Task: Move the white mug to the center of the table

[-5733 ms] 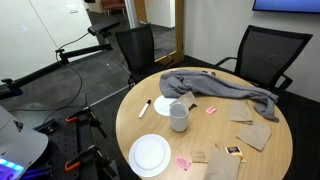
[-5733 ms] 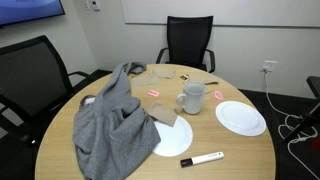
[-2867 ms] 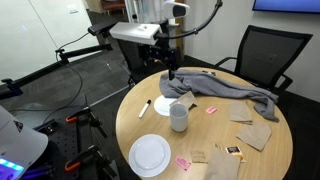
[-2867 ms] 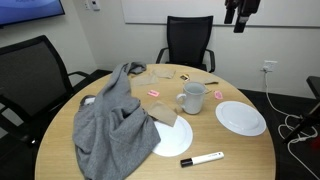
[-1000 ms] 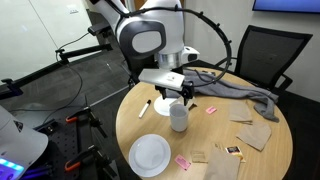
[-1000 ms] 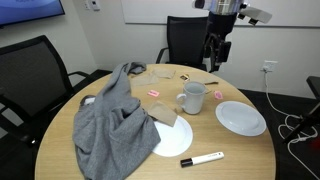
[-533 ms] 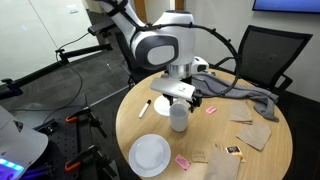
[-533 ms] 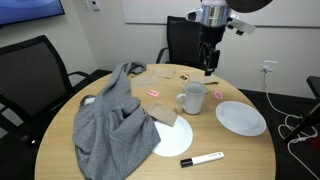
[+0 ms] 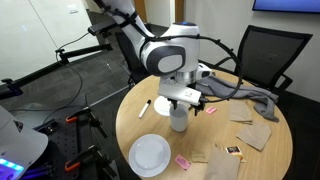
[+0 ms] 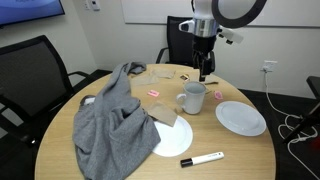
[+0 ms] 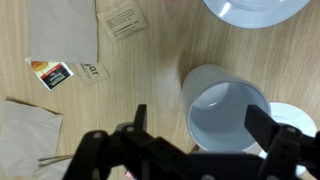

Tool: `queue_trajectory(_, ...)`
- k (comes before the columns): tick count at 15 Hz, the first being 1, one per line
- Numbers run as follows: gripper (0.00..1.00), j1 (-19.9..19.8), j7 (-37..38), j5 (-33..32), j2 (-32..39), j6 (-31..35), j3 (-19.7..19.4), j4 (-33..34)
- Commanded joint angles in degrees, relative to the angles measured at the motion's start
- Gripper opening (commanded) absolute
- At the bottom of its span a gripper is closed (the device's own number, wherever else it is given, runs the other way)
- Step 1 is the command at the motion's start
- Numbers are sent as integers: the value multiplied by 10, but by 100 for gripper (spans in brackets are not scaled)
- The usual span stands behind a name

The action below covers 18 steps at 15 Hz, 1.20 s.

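The white mug (image 9: 179, 121) stands upright on the round wooden table (image 9: 132, 128), next to a small white disc (image 10: 172, 139). It also shows in an exterior view (image 10: 193, 98) and from straight above in the wrist view (image 11: 228, 116), empty inside. My gripper (image 9: 182, 103) hangs just above the mug, also seen in an exterior view (image 10: 203, 72). In the wrist view the gripper (image 11: 201, 117) is open, its dark fingers standing either side of the mug's rim without touching it.
A flat white plate (image 9: 150, 155) lies near the table edge. A grey cloth (image 10: 108, 122) drapes over much of the table. A marker (image 10: 202, 159), brown napkins (image 11: 60, 30) and small sachets (image 11: 53, 74) lie around. Black chairs (image 10: 190, 40) ring the table.
The arm came into view, swung over the table and lowered until the open gripper hangs right above the mug. The mug has not moved.
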Motion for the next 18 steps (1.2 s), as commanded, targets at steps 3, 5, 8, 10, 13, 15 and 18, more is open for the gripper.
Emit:
queue_trajectory(3,100,-9,6,-17,24,1,14,26)
queue_trajectory(5,100,-10,5,-17,31,3,16,30)
queue_trajectory(8,100,-7,7,-22,43,6,14,35)
queue_trajectory(10,100,-6,10,-25,52,7,12,40)
queue_trajectory(13,100,-6,11,-30,65,5,13,51)
queue_trajectory(15,100,-6,12,-30,74,2,13,60)
queue_trajectory(18,66,-7,11,-30,87,0,16,73)
